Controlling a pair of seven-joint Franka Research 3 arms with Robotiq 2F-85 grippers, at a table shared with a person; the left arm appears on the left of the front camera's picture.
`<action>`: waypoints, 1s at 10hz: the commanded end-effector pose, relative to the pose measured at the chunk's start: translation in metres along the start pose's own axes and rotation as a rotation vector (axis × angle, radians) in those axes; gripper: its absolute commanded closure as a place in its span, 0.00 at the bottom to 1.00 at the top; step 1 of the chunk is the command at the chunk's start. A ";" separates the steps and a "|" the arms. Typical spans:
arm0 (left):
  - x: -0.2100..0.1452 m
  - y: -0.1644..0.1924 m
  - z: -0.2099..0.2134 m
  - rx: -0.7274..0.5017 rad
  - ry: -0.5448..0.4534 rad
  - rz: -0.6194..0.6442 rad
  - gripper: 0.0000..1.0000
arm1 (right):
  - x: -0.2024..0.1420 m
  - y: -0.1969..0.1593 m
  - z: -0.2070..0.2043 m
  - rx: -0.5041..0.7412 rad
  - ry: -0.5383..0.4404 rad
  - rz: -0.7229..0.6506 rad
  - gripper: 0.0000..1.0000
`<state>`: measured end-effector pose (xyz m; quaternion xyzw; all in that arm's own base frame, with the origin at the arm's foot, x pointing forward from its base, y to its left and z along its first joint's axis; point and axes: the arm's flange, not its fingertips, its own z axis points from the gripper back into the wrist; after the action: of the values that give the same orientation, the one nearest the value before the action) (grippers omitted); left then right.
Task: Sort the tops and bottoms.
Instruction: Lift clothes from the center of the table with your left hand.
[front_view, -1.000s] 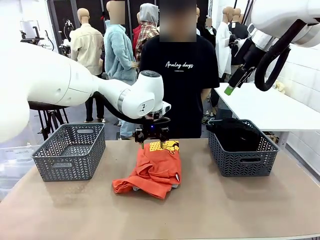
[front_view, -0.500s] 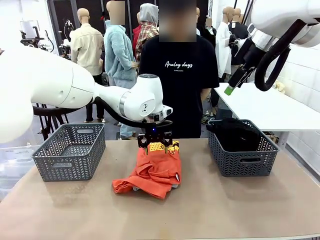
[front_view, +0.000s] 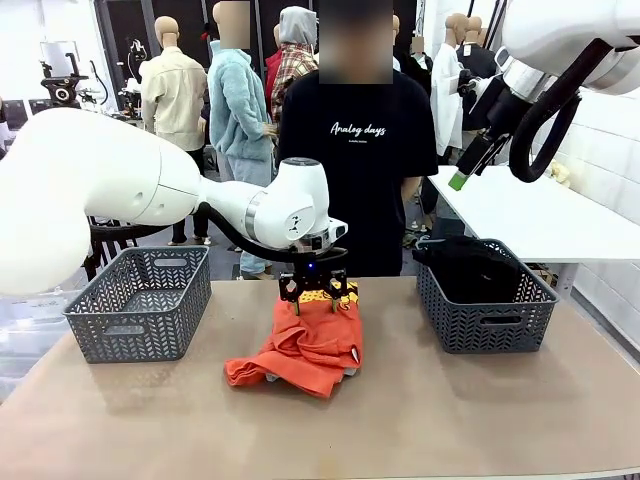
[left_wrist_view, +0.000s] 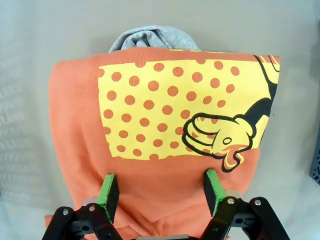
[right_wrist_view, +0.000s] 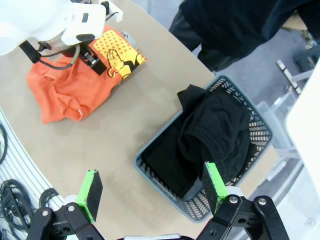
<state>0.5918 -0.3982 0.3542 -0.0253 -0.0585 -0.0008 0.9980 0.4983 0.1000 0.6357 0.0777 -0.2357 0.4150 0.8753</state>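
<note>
Left wrist view | left gripper (left_wrist_view: 160, 176) spread over orange T-shirt (left_wrist_view: 75, 130) | grey shirt (left_wrist_view: 150, 38) underneath

left tool (front_view: 315, 298) | has come down | now close over orange T-shirt (front_view: 308, 350) far end

Two grey baskets (front_view: 137, 322) (front_view: 485, 322), one orange T-shirt (front_view: 310, 345), one grey shirt (left_wrist_view: 150, 39), one black garment (right_wrist_view: 215, 130), one person (front_view: 365, 170), two claws (left_wrist_view: 161, 192) (right_wrist_view: 152, 190)

Bare table (front_view: 450, 420) around orange T-shirt (front_view: 305, 350)
</note>
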 end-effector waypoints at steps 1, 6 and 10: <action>0.008 0.001 0.006 -0.019 0.030 -0.009 0.12 | 0.002 -0.001 0.000 0.000 0.003 0.002 0.00; 0.010 0.004 0.005 0.012 0.097 -0.040 0.92 | 0.002 -0.001 0.000 0.000 0.003 0.002 0.00; 0.012 0.010 0.013 0.000 0.088 -0.017 1.00 | 0.002 -0.001 0.000 0.000 0.003 0.002 0.00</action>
<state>0.5995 -0.3952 0.3646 -0.0190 -0.0216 -0.0109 0.9995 0.4983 0.1000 0.6357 0.0777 -0.2357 0.4150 0.8753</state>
